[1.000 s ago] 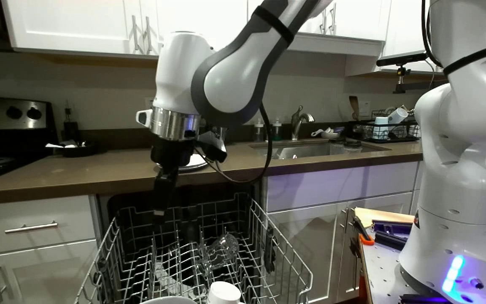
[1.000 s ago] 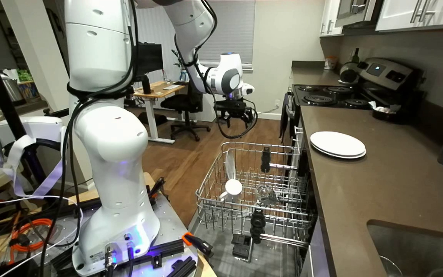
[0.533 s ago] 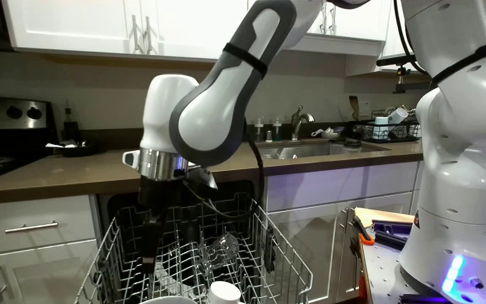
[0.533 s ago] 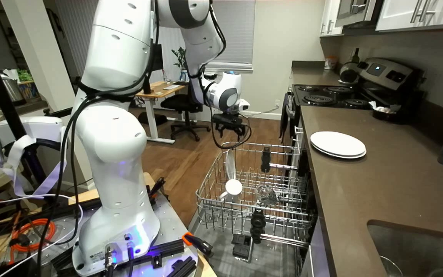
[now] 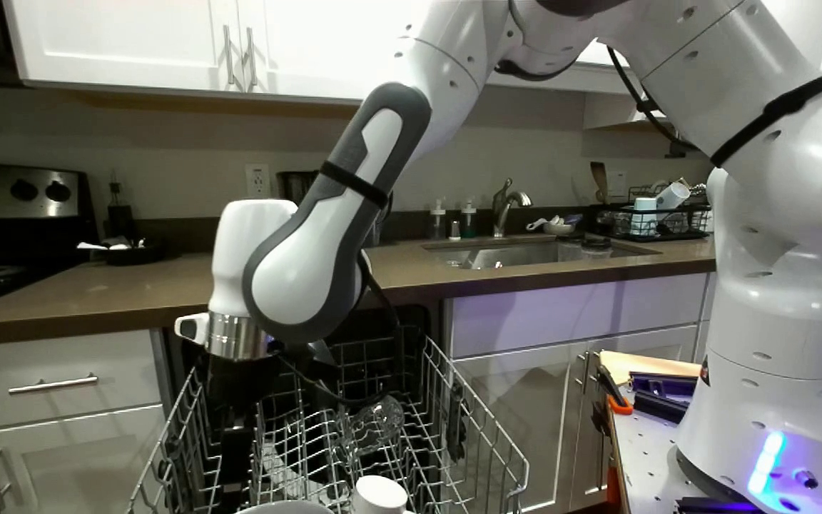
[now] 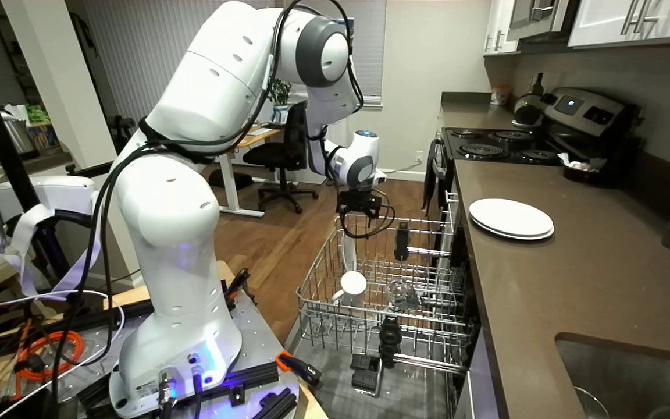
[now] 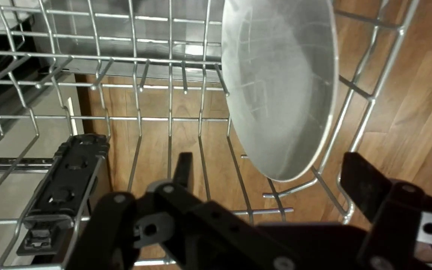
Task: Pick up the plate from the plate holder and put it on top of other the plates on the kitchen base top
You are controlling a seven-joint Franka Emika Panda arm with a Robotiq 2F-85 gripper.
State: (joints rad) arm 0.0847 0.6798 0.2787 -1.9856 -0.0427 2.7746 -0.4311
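The plate (image 7: 279, 90) stands on edge in the plate holder (image 7: 170, 61), at the side away from the worktop (image 6: 597, 279) — long axis running off from the jaws, which gape wide, gripping nothing. Its near rim shows between them, though depth is hard to judge. In the plate holder: one plate, one mug (image 6: 353, 283) — beside it, on the worktop, two other plates (image 6: 511, 217).

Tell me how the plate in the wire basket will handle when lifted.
The plate is probably stiff: its thin rim runs in a clean, unbent curve. It may be slippery, since its face looks smooth and faintly reflective. Nudged, it could tip, as it stands on edge in the wire basket.
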